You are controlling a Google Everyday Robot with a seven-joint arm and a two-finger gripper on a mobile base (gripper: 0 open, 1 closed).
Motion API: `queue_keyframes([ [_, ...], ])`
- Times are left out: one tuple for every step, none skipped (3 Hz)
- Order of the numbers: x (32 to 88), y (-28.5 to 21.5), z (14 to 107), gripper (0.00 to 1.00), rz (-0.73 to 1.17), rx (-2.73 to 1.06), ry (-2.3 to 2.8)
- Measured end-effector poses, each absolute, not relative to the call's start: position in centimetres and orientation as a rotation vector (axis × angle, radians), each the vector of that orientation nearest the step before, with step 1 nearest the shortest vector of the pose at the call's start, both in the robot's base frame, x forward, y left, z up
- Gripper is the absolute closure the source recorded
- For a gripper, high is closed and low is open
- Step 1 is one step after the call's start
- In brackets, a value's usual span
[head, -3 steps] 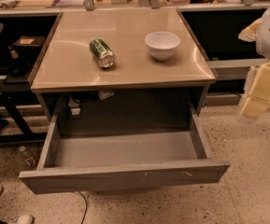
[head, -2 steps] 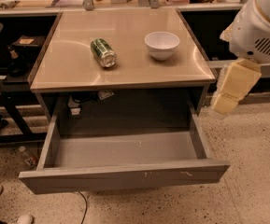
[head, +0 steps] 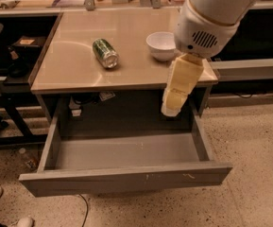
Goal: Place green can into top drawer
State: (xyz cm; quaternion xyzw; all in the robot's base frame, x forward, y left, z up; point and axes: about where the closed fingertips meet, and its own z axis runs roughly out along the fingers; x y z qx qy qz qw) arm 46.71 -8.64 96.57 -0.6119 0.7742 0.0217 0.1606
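Green can (head: 105, 53) lies on table (head: 74, 70); top drawer (head: 126, 178) open beneath end effector (head: 171, 109).

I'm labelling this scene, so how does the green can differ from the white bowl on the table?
The green can lies on its side; the white bowl stands upright. The can is dark green, the bowl white. The can is smaller than the bowl. Both rest on the tabletop. The end effector hangs above the open top drawer.

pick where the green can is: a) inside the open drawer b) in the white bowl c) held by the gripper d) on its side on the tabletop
d: the green can lies on its side on the tabletop beside the white bowl; the gripper hangs over the top drawer's right side.
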Motion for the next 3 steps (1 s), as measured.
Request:
queue_keyframes([
  [46.7,-8.2,96.6,0.00,0.067,-1.764,2.200],
  [48.2,-6.1,95.8,0.00,0.041,-1.746,2.179],
  [52.2,-3.5,94.9,0.00,0.036,-1.701,2.184],
])
